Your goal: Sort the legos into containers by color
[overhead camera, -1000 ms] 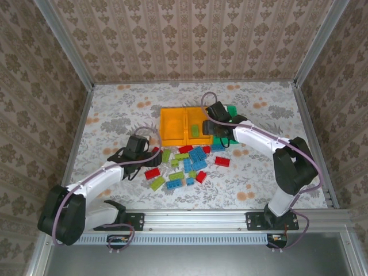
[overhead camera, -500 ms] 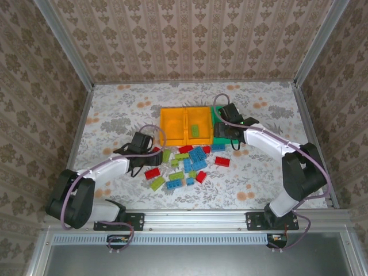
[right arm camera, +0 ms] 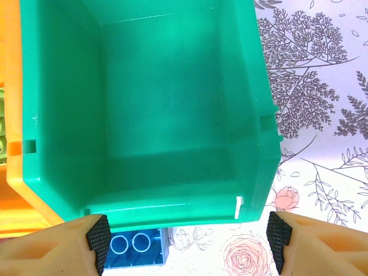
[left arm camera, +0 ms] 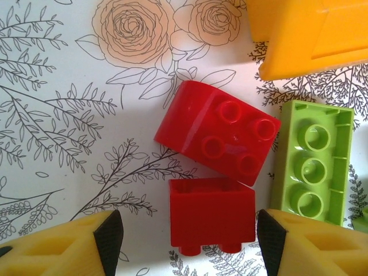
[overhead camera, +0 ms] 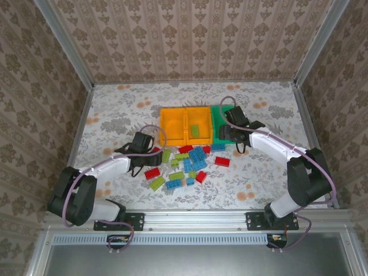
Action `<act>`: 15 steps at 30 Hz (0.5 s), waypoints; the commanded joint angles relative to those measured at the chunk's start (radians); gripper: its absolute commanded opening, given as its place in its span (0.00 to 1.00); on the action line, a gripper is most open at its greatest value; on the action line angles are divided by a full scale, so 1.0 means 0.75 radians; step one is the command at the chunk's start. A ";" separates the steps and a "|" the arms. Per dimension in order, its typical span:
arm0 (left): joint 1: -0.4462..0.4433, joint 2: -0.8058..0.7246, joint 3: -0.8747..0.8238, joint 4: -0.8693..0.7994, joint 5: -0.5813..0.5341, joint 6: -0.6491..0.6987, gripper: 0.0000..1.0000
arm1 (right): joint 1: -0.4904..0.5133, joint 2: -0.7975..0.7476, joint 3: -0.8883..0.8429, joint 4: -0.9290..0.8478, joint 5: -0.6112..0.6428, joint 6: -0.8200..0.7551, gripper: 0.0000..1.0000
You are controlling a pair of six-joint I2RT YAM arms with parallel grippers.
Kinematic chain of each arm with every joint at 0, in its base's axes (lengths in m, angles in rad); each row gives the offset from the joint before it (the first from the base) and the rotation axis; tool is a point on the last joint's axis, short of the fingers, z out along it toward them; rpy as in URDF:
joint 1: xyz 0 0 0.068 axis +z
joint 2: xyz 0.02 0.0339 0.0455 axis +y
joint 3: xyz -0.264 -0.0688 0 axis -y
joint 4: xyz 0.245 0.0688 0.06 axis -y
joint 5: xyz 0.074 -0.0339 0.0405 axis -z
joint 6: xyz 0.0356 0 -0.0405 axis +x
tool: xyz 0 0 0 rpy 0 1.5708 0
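Red lego (left arm camera: 212, 221) lies loose between left tool's (left arm camera: 190, 244) jaws.

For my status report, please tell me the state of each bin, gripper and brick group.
green bin: upright, empty.
middle orange bin: holds a lime brick.
left orange bin: looks empty.
left gripper: open, straddling a red brick.
red brick: on its side, not gripped.
right gripper: open, holding nothing.
loose legos: scattered on the table, unsorted.
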 commanded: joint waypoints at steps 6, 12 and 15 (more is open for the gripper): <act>0.012 0.062 0.062 0.008 0.023 0.019 0.64 | -0.017 -0.068 -0.067 0.000 -0.009 -0.004 0.76; 0.016 0.093 0.067 0.014 0.026 0.013 0.56 | -0.022 -0.089 -0.093 0.006 -0.001 -0.002 0.76; 0.020 0.095 0.068 0.015 0.032 0.011 0.52 | -0.027 -0.097 -0.097 0.005 0.001 -0.002 0.77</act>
